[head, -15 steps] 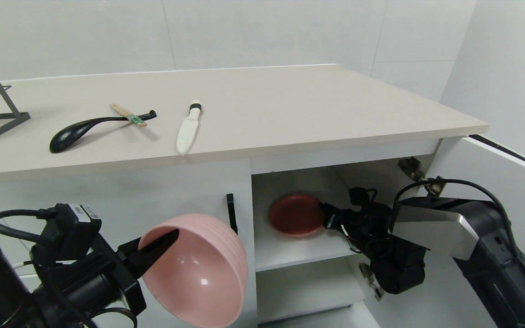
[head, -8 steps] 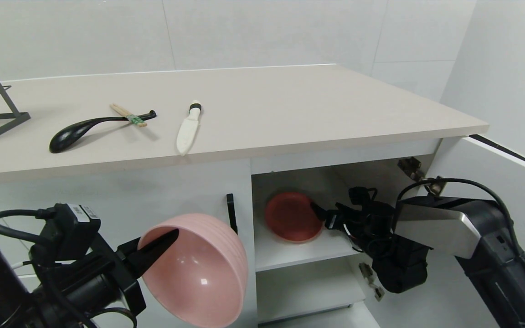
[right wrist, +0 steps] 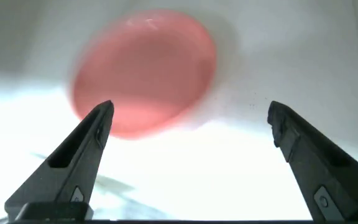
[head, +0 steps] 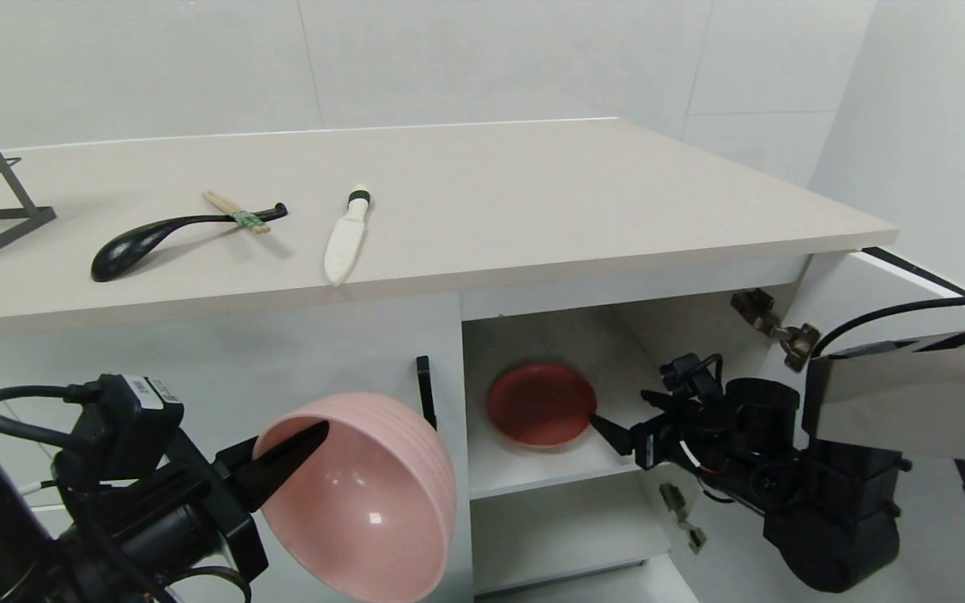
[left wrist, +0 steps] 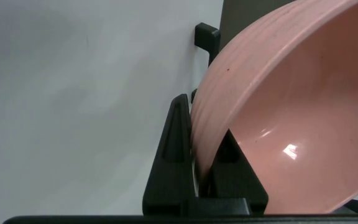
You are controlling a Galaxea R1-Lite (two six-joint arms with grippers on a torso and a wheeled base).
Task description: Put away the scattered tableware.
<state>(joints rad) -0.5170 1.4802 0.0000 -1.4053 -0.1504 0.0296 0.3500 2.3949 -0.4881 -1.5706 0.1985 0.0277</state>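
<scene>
Nearest, the left gripper is clamped on the rim of a tilted pink bowl. The right gripper stands wide open just before the red plate, which lies on the cupboard shelf. Farther off, a black spoon, chopsticks and a white knife lie on the counter.

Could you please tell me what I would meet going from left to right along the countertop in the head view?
First the metal rack, then the black spoon, then the white knife.
</scene>
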